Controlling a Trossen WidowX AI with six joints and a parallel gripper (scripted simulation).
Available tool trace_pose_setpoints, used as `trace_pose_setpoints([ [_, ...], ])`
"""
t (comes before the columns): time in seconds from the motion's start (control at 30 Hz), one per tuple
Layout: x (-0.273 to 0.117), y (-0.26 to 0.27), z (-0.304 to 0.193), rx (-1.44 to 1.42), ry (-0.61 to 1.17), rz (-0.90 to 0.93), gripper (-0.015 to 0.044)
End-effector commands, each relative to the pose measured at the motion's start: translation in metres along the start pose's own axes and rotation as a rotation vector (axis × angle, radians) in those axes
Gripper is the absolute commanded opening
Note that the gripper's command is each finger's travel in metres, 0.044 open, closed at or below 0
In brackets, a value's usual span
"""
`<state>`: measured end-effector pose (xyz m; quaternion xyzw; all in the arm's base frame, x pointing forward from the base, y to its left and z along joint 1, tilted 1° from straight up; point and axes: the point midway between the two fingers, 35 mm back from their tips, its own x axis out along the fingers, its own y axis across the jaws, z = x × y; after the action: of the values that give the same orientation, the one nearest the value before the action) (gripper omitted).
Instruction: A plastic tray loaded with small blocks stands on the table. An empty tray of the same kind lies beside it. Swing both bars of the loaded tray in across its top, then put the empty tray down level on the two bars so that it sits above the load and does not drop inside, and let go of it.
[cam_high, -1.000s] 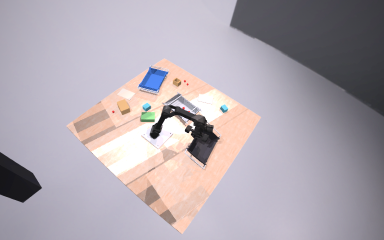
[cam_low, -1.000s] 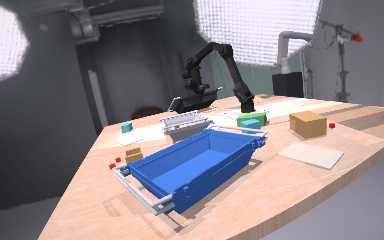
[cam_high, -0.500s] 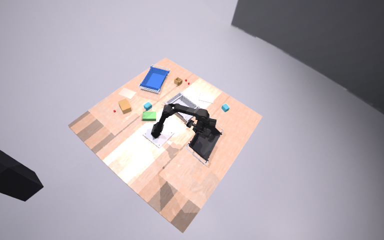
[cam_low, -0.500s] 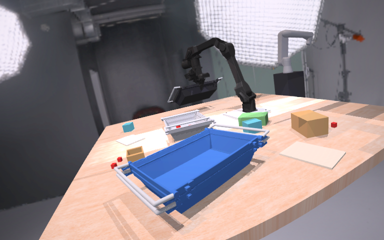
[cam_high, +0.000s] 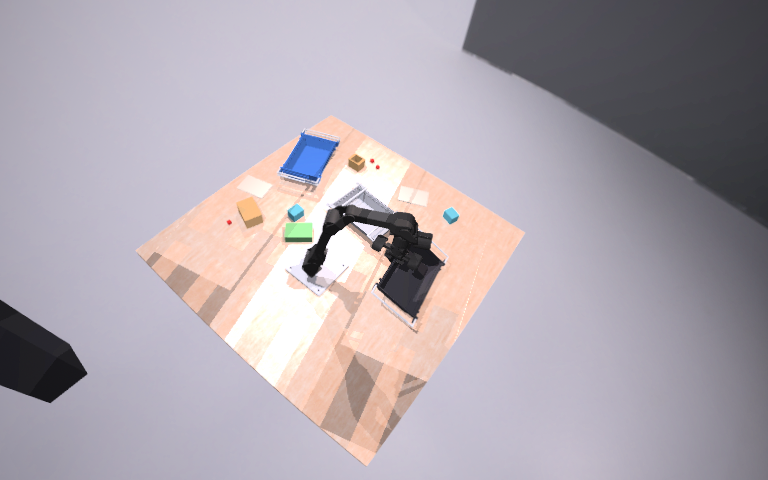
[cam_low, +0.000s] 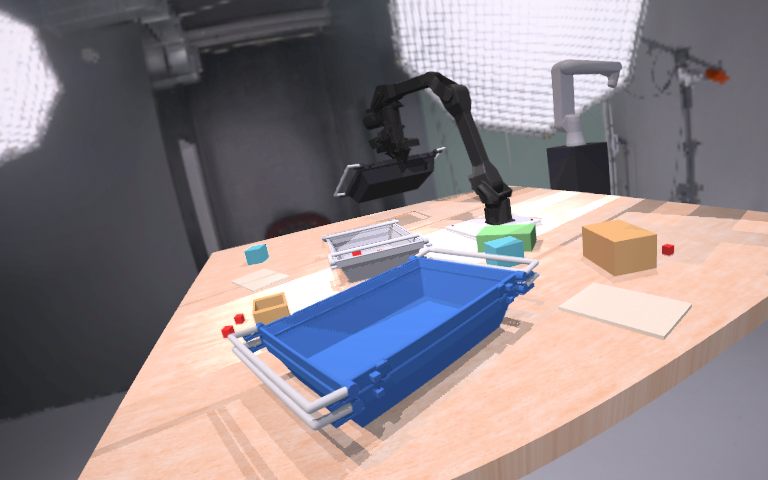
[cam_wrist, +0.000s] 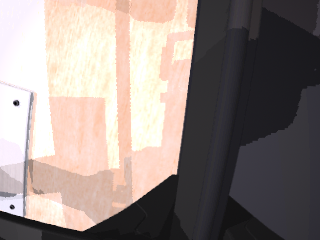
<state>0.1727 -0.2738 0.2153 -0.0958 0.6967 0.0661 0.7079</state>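
Note:
My gripper (cam_high: 399, 261) (cam_low: 402, 163) (cam_wrist: 188, 186) is shut on the near long rim of the empty black tray (cam_high: 408, 289) (cam_low: 390, 182) (cam_wrist: 280, 185). The black tray hangs above the table and is tilted, with its own bars out at the ends. The loaded grey tray (cam_low: 368, 267) stands on the table beyond the arm. In the exterior view one wire bar (cam_low: 376, 249) and the other bar (cam_low: 362, 230) lie across its top, with a red block (cam_low: 356, 253) inside. The arm hides part of the grey tray in the top view.
A blue tray (cam_high: 308, 158) (cam_low: 390, 333) stands at the table's far corner. A green block (cam_high: 298, 232) (cam_low: 505, 236) and a cyan block stand between it and the arm's base, and an orange block stands off to one side. A small open box (cam_high: 356, 163) (cam_low: 270, 308) stands near the blue tray.

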Motion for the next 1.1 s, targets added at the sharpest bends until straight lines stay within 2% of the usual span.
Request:
trace_pose_setpoints([
  [0.0,-0.009,-0.001,0.0,0.001,-0.008,-0.032,0.0],
  [0.73,-0.009,-0.001,0.001,-0.001,-0.008,-0.032,0.0],
  [1.07,-0.009,0.013,0.033,-0.116,-0.012,-0.029,0.0],
])
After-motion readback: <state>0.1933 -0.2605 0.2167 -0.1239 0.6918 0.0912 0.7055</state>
